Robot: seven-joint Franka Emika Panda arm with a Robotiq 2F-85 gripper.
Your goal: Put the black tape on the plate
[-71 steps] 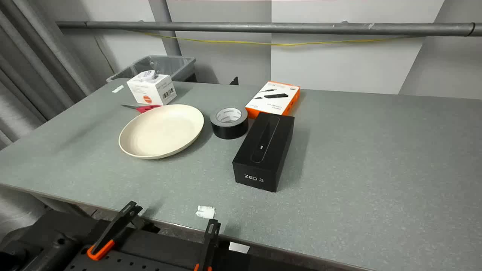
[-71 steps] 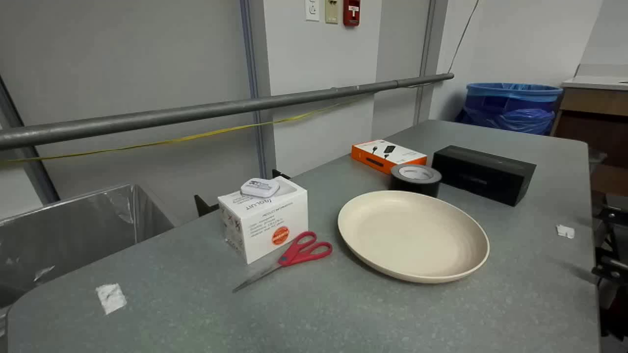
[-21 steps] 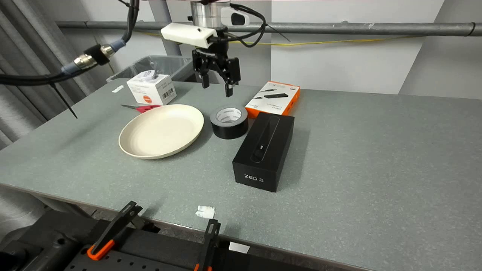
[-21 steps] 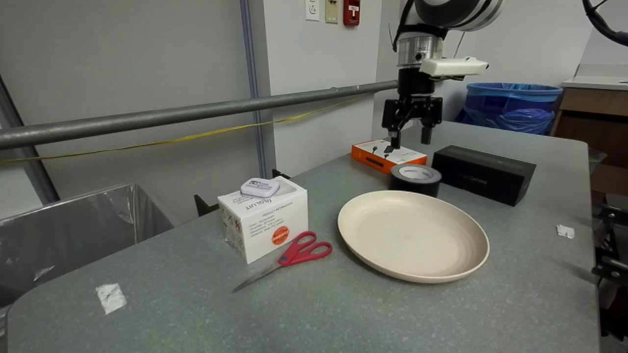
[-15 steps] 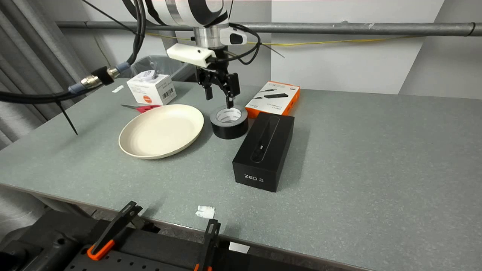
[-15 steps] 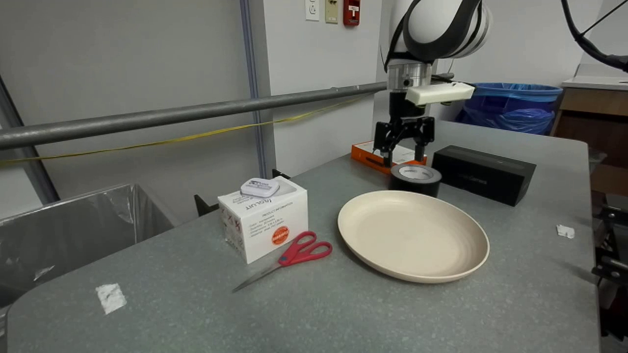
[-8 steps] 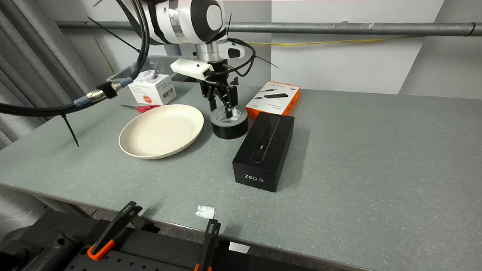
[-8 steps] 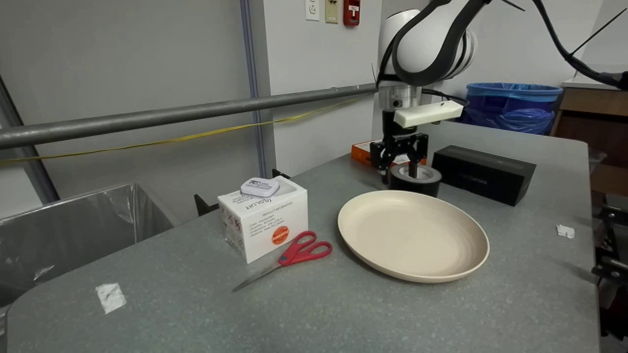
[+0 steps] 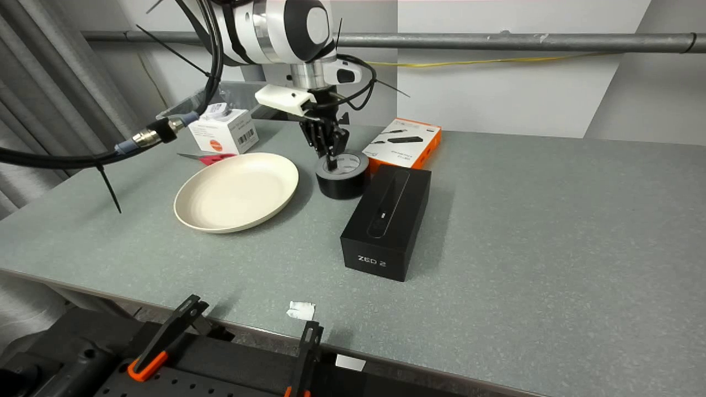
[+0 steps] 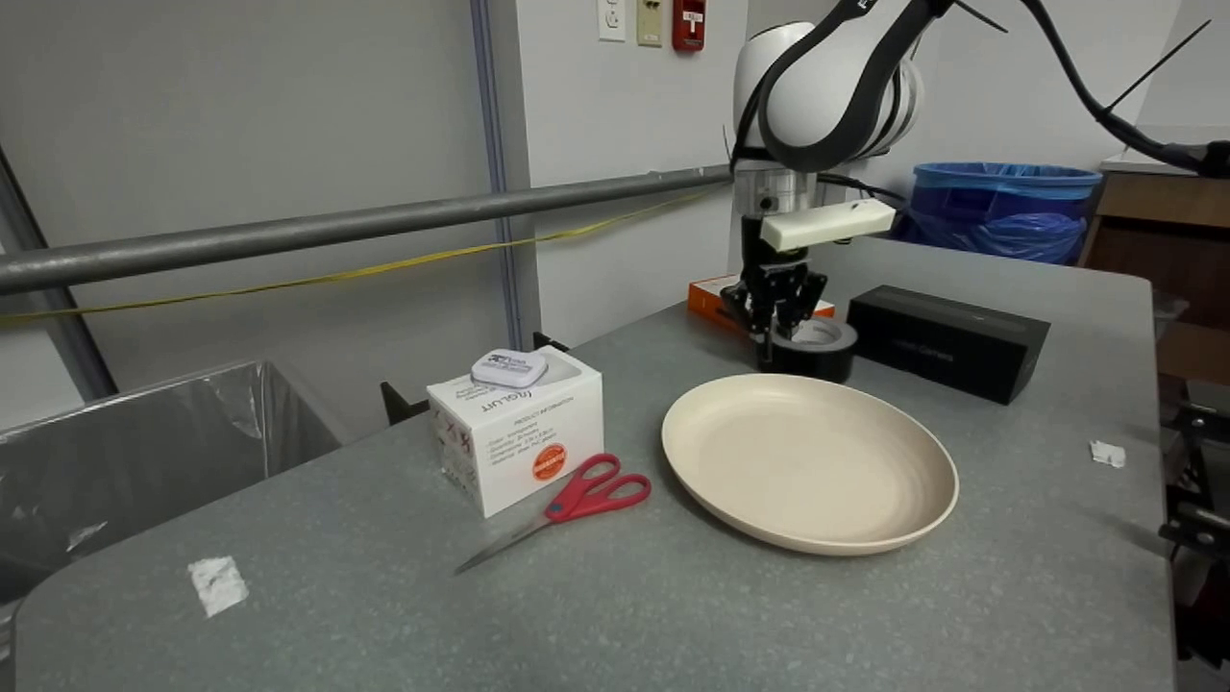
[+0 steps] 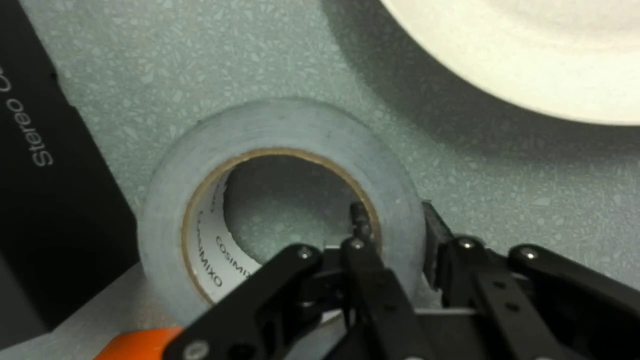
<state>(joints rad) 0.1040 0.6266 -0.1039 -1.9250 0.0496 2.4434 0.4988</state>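
The black tape [image 9: 343, 188] is a roll with a grey upper face, and it appears to rest on the table between the plate and a black box. My gripper [image 11: 395, 215] is shut on the tape's wall on the side nearer the plate. In the wrist view one finger is inside the centre hole and the other presses the outer side; the inner fingertip is partly hidden by the roll's rim. In both exterior views the gripper [image 10: 778, 344] points down onto the roll. The cream plate [image 10: 807, 461] lies close by, with nothing on it.
The black box [image 9: 386, 220] stands against or very near the tape's far side. An orange-and-white box [image 9: 402, 142] sits right behind the roll. Beyond the plate are red-handled scissors [image 10: 591, 492], a white box [image 10: 538, 432] and a grey bin [image 10: 298, 413].
The arm has come down to the tape, and the gripper has gone from open to shut on its wall. Over the last half second the roll has shifted slightly away from the plate.
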